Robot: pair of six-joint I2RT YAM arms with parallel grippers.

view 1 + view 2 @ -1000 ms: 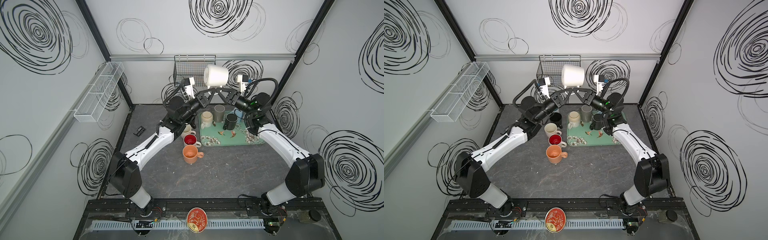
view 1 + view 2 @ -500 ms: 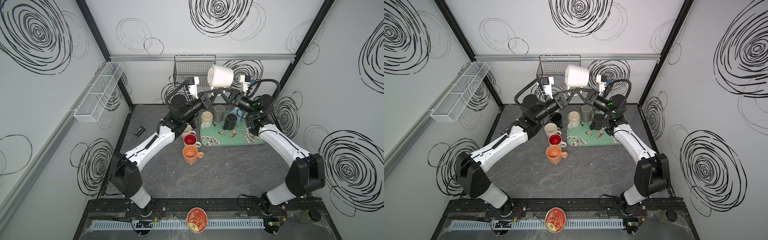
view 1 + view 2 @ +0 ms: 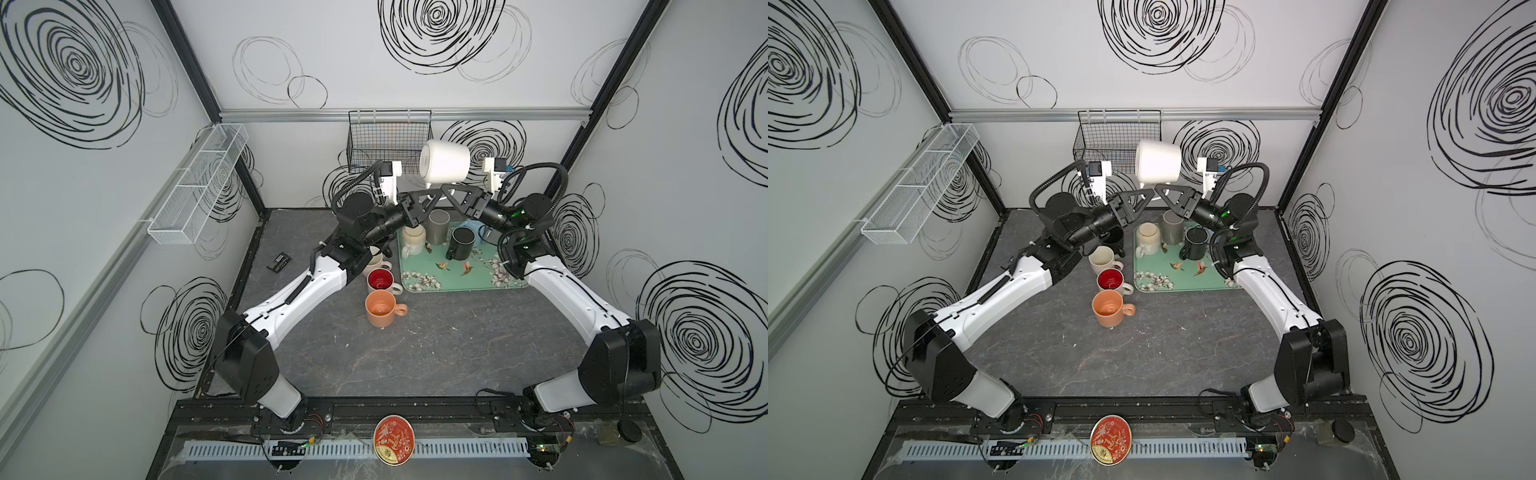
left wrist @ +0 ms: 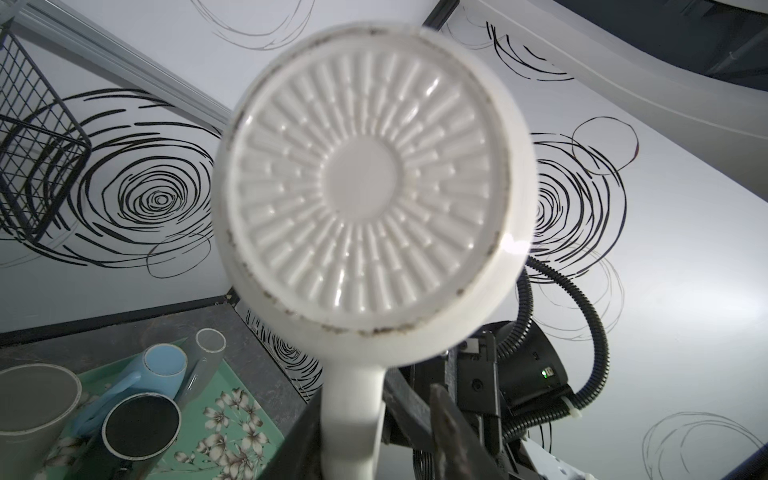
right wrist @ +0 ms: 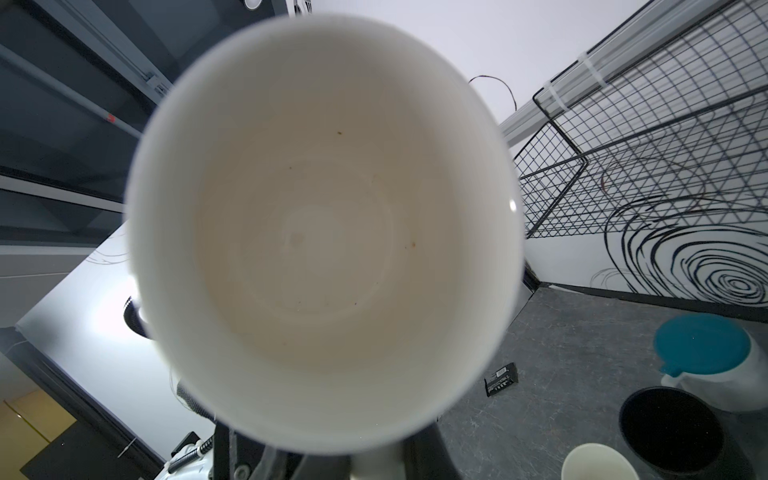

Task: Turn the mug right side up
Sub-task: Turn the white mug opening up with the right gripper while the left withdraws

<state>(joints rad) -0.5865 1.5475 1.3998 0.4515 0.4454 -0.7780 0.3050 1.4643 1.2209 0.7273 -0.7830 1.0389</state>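
Now the mug [image 3: 444, 166] hangs in the upper middle of both top views, well above the table [image 3: 415, 353] and in front of the wire basket [image 3: 388, 141]. It lies on its side, neither upright nor upside down: base toward the left of the frame, mouth toward the right, handle pointing down.

The two grippers meet just under it. The right gripper [image 3: 448, 192] reaches in from the right with its jaws pressed together on the handle, so the mug sits directly above its tips. The left gripper [image 3: 432, 196] comes in from the left, just beside the right one, below the mug's base end.

In the left wrist view the ribbed base fills the centre and the handle [image 4: 353, 415] runs down to the bottom edge. The left fingers [image 4: 303, 444] stand spread on either side of it, one against its side and a gap on the other. In the right wrist view the mug's open inside faces the lens. The tray [image 3: 457, 282] lies below, near the lower right of the mug.
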